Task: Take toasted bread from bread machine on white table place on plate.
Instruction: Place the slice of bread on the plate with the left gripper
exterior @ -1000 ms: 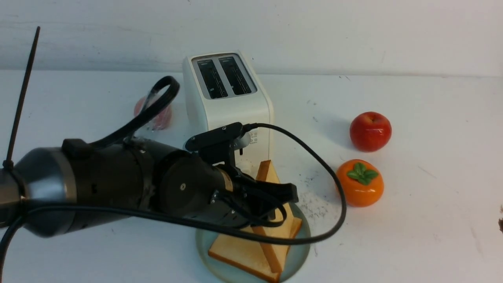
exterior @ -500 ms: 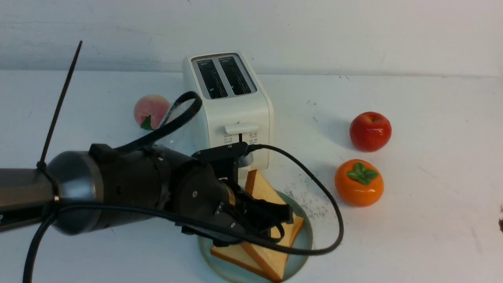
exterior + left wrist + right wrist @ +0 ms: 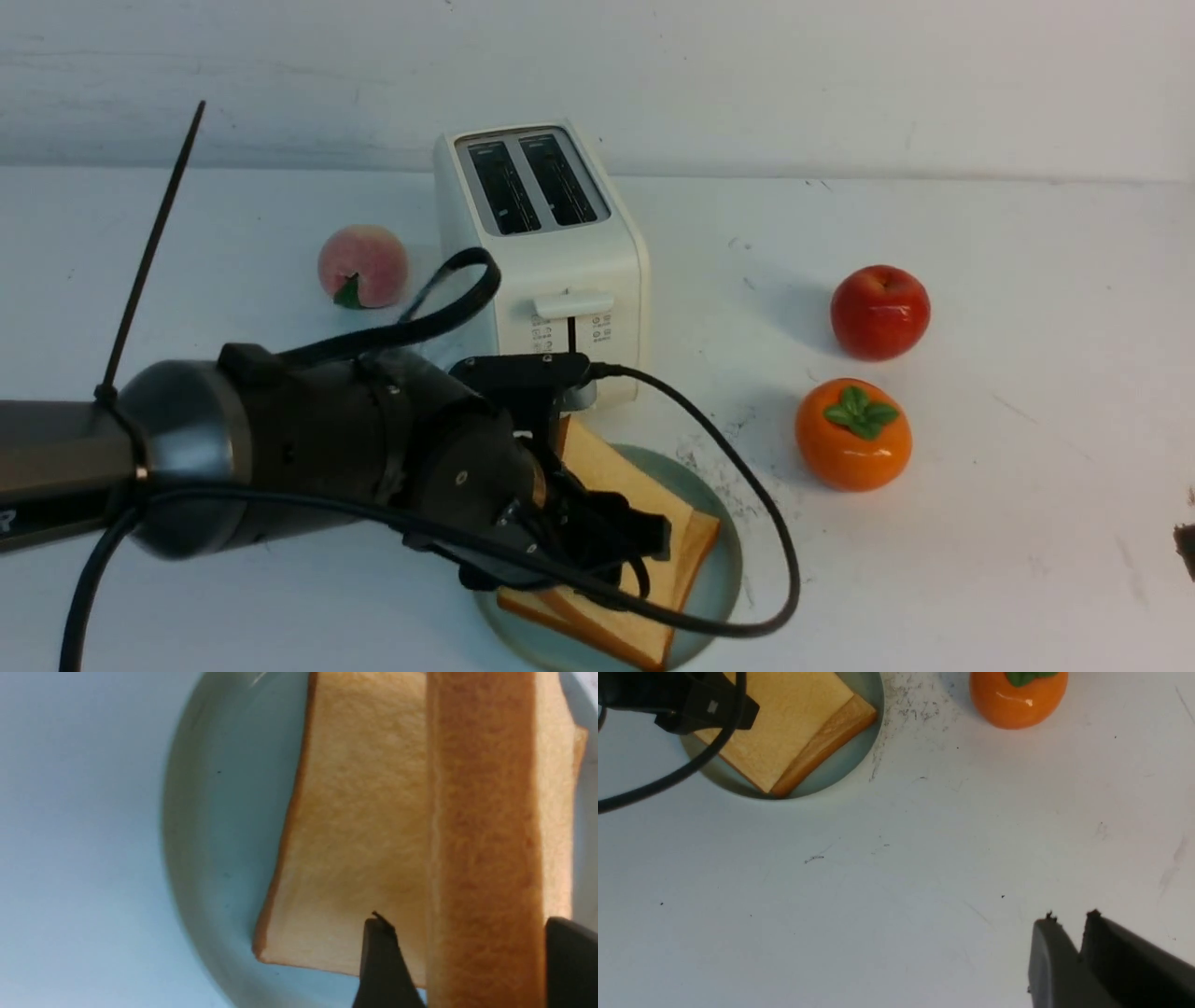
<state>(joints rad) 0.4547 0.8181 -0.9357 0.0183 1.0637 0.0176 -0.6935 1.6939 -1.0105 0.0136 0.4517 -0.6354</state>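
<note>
Both slices of toasted bread (image 3: 680, 581) are on the plate (image 3: 724, 574). The lower slice (image 3: 355, 812) lies flat. The upper slice (image 3: 486, 858) rests slanted across it, with its crust edge running between the jaws of the left gripper (image 3: 467, 921). Those jaws stand wider than the slice: a gap shows between one finger and the crust, and the other finger sits just beside it. I read this gripper as open around the slice, not clamping it.

Just beyond the gripper stands the bread machine (image 3: 551, 252), both slots dark and empty. In my judgement the task is nearly done. Nothing is left to fetch, and what remains is to lift the left gripper clear without dragging the upper slice off the plate.

Only the left wrist view shows the gap at the jaws; in the front view the arm's own body and cable cover it. Only the front view shows the empty slots, the peach (image 3: 362, 266) and the apple (image 3: 879, 311). The right wrist view shows the right gripper (image 3: 1070, 915) well apart from the plate over the counter (image 3: 896, 882), its jaws drawn nearly together with nothing between them. The persimmon (image 3: 1017, 700) lies beyond the bare counter between it and the plate.
</note>
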